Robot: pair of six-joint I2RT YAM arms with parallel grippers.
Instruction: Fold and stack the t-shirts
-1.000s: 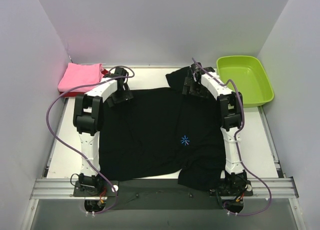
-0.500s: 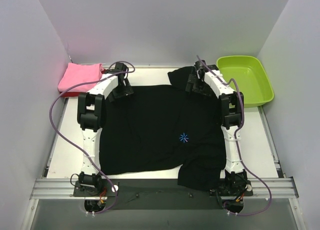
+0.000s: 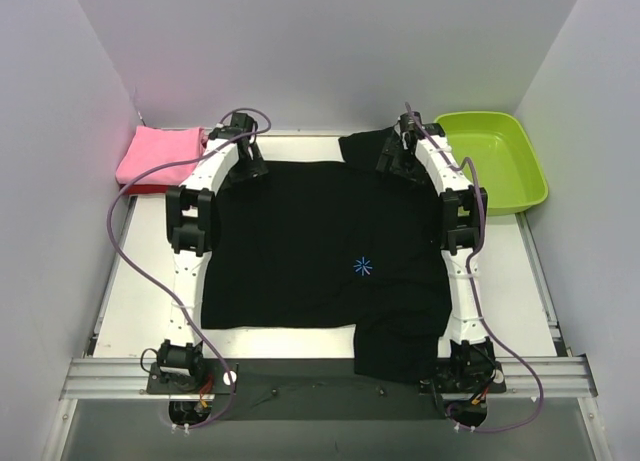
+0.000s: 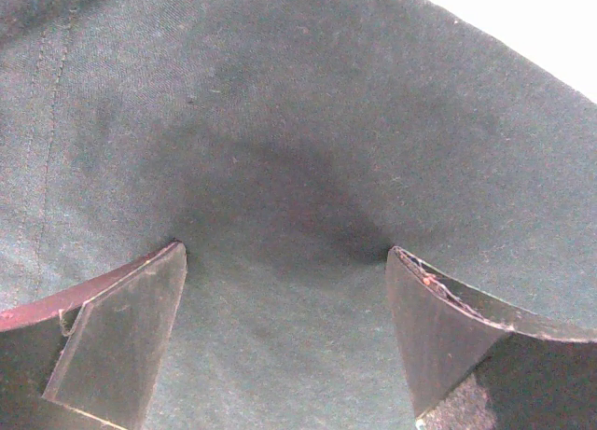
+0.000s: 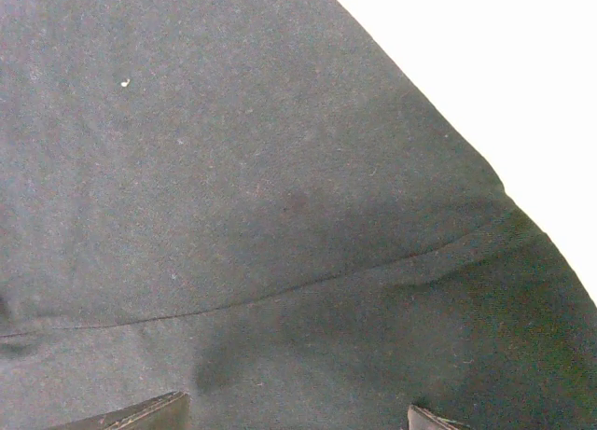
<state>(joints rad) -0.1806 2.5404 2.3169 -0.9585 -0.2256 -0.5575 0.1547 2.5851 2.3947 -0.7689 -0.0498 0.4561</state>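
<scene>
The large black t-shirt (image 3: 320,251) lies spread flat over the table, its blue starburst mark (image 3: 362,267) facing up. My left gripper (image 3: 247,161) is over its far left corner, and in the left wrist view it (image 4: 285,251) is open, fingers wide apart with black cloth (image 4: 280,122) under them. My right gripper (image 3: 392,161) is over the far right sleeve; the right wrist view shows it (image 5: 297,404) open above the cloth and a seam (image 5: 280,295). A folded pink t-shirt (image 3: 158,153) lies at the back left on a dark red t-shirt (image 3: 140,189), of which only an edge shows.
A lime-green plastic tub (image 3: 490,159) stands at the back right, just beside the right arm. White walls close in the left, back and right sides. A metal rail (image 3: 320,373) runs along the near edge, and the shirt's near sleeve hangs over it.
Both arms have stretched farther toward the back wall. The black t-shirt slid back with them and lies flatter, its near edge and starburst mark farther from the rail.
</scene>
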